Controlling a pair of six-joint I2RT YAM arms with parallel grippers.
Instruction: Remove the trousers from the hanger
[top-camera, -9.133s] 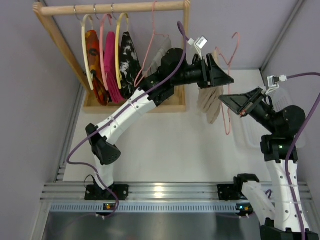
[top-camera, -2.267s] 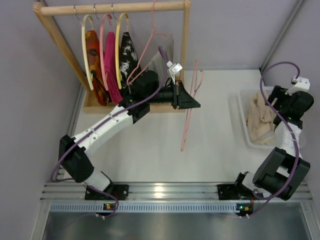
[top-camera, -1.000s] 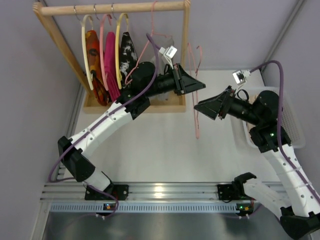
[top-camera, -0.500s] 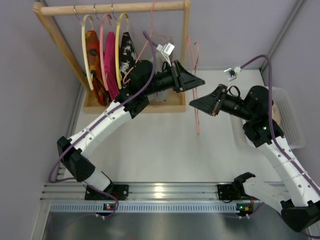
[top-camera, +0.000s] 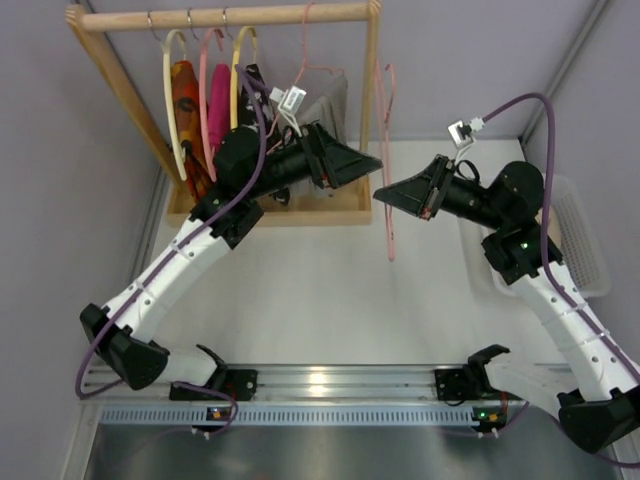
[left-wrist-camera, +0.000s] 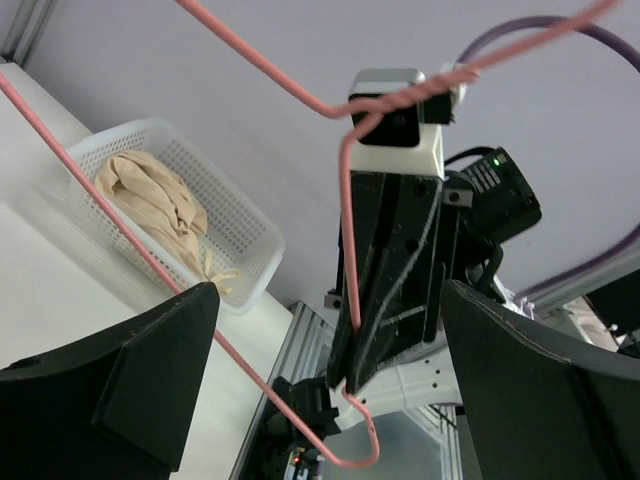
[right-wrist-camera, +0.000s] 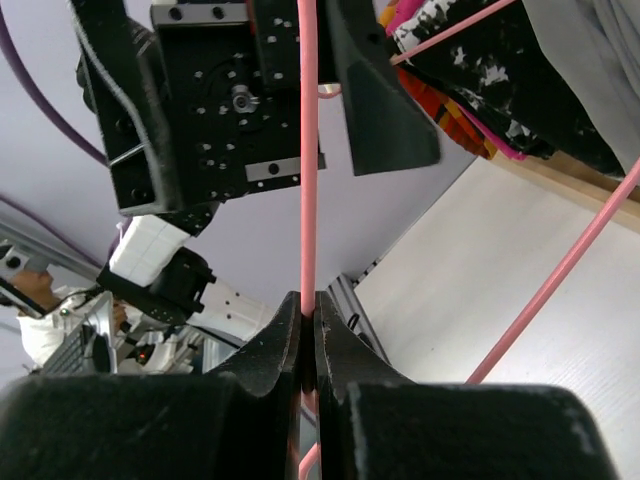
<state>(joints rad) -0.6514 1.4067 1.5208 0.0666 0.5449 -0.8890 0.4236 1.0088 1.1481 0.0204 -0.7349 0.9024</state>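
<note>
Our right hand (right-wrist-camera: 308, 300) is clenched on the hanger (top-camera: 389, 235), which hangs over open tabletop (top-camera: 330, 300) between rack (top-camera: 220, 16) and basket (left-wrist-camera: 245, 228). The left hand (top-camera: 372, 161), released, has drawn back toward the rack since half a second ago. The trousers (left-wrist-camera: 150, 200) lie in the basket at the tabletop's right edge.

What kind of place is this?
Probably a robot lab bench: the left arm and right arm are bolted to a metal rail, facing a wooden clothes rack on a white table.
</note>
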